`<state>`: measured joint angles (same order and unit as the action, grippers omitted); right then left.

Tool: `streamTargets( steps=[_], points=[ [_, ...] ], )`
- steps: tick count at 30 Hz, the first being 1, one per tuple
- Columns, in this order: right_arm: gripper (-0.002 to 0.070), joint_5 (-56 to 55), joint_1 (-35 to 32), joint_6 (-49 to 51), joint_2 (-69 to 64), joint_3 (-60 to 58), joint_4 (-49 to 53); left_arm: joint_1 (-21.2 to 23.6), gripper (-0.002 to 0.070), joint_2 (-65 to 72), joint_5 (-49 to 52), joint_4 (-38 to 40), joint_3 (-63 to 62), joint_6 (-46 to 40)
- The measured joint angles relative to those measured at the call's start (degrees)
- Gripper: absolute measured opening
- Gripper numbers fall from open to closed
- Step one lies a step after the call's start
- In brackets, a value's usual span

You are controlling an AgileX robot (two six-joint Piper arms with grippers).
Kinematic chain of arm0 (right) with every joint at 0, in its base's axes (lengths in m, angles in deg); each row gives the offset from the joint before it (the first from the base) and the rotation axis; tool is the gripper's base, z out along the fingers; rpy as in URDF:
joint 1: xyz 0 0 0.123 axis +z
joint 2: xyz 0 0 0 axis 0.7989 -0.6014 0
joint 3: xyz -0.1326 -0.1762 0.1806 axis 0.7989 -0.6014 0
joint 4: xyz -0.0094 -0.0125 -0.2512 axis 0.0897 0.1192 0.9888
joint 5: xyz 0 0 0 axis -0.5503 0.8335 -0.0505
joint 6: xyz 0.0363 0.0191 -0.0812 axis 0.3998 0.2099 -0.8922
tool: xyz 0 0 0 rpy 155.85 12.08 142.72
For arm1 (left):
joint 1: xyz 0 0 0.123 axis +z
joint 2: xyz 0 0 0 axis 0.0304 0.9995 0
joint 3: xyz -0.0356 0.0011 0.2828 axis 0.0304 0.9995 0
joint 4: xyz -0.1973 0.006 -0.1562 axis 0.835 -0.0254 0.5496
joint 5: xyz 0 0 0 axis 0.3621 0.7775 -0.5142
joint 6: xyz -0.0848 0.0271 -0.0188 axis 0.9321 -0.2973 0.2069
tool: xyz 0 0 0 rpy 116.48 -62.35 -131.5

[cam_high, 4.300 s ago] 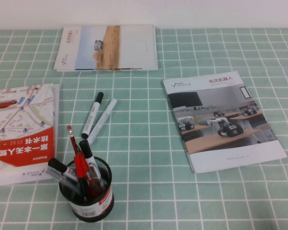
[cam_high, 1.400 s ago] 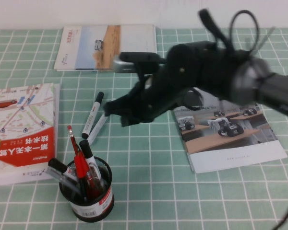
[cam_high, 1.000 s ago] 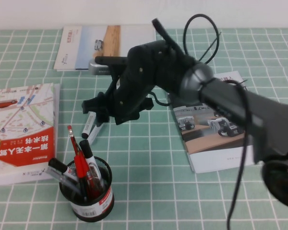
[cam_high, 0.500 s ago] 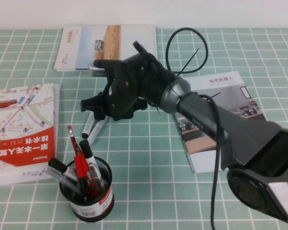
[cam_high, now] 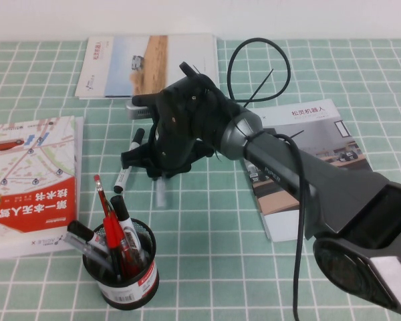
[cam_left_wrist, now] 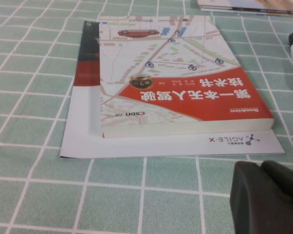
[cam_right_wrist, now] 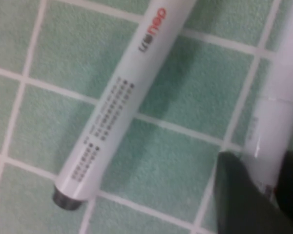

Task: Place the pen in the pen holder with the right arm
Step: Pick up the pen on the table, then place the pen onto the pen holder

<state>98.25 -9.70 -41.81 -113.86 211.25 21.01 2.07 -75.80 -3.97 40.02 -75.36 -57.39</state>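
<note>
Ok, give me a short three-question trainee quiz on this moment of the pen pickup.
1. True or false: the pen already stands in the pen holder.
2. Which marker sits between the fingers of the right gripper? A) all-white B) black-capped C) red
3. What lies on the table by the left gripper?
Key: 1 false. 2 A. 3 a red-and-white book.

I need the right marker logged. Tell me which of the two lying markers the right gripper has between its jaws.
The all-white pen, gripped by the right gripper. The black-capped marker lies free beside it. The left gripper hovers by the red book.
</note>
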Motion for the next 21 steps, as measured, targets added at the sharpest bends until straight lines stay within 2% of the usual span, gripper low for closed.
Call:
streamTargets(
  steps=[2, 4, 15, 21],
  points=[
    [0.0132, 0.73, 0.00, -0.67, 0.00, 0.00, 0.25, 0.00, -0.0004, 0.00, 0.00, 0.00, 0.00, 0.00],
    [0.0107, 1.31, 0.00, -1.30, 0.00, 0.00, 0.35, 0.00, -0.0004, 0.00, 0.00, 0.00, 0.00, 0.00],
    [0.0107, 7.25, 0.00, -7.44, 3.73, -0.11, 2.40, 0.00, -0.0004, 0.00, 0.00, 0.00, 0.00, 0.00],
    [0.0107, 7.13, 0.28, -9.76, 14.49, -7.70, 3.53, 0.00, -0.0004, 0.00, 0.00, 0.00, 0.00, 0.00]
  ],
)
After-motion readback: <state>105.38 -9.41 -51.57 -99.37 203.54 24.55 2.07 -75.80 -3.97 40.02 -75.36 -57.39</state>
